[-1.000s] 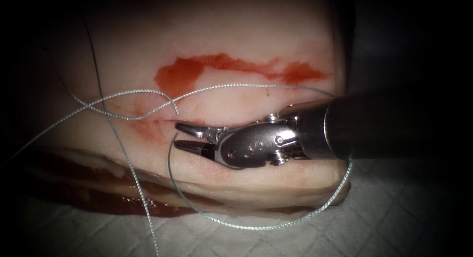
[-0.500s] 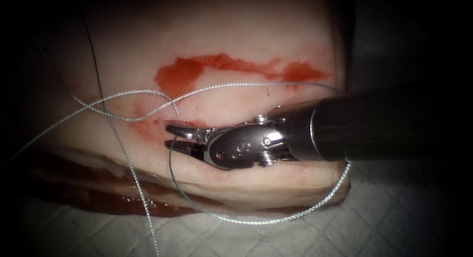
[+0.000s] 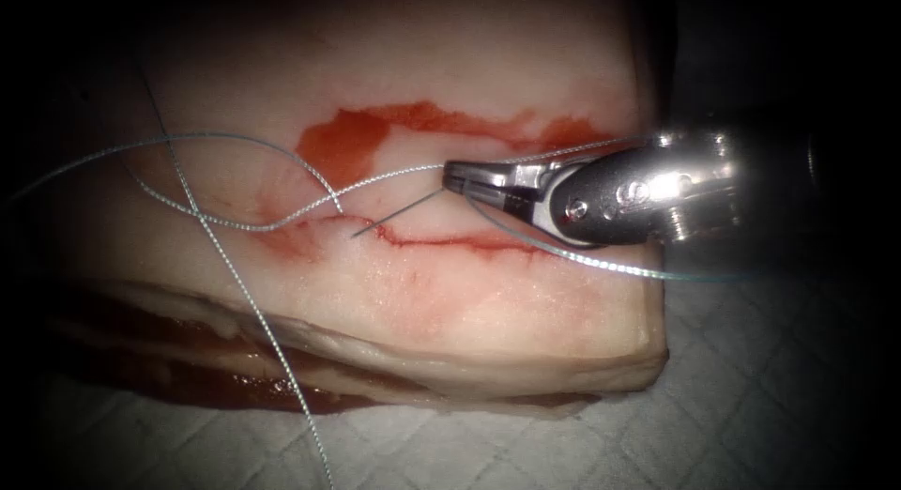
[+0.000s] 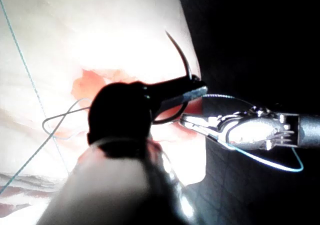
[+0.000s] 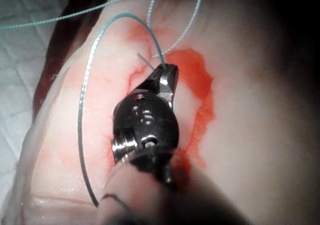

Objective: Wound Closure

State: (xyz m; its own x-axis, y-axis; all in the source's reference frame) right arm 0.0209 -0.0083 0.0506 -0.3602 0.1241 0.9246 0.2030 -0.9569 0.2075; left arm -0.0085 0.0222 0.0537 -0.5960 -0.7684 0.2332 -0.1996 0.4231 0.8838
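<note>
Right tool (image 3: 466, 178) lifted up-right off cut (image 3: 450, 239) — jaws near-closed, pinching thread. Thread end slants down-left, tip at cut's left end. Left tool (image 4: 195, 91) — jaws clamped on needle mid-curve, shaft toward right tool.

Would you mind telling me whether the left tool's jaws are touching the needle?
Touching. The left wrist view shows the left tool with its jaws shut across the needle, partway along its curve.
</note>
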